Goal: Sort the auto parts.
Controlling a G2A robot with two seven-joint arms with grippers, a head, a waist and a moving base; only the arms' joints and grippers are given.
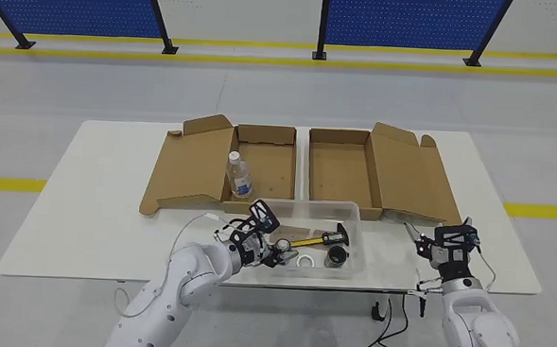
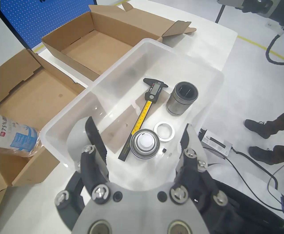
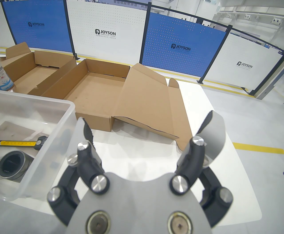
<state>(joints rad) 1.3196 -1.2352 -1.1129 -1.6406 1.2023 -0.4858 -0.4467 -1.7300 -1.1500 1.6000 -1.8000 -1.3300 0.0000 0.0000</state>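
Over the clear bin (image 2: 188,58) your L hand (image 2: 138,124) hangs wide, prob. to grab the round part (image 2: 144,144); R hand (image 3: 146,117) wide too.

Yellow-and-black caliper (image 2: 142,115), silver bearing (image 2: 182,99), white ring (image 2: 156,130), brown boxes (image 2: 93,51)

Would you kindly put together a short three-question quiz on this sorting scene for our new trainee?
1. True or false: the bottle is in the right box.
2. Which tool lies in the bin? A) caliper B) wrench C) hammer
3. Fill in: the left claw and the right claw are both ____ and hold nothing.
Key: 1 false, it is in the left box; 2 A; 3 open.
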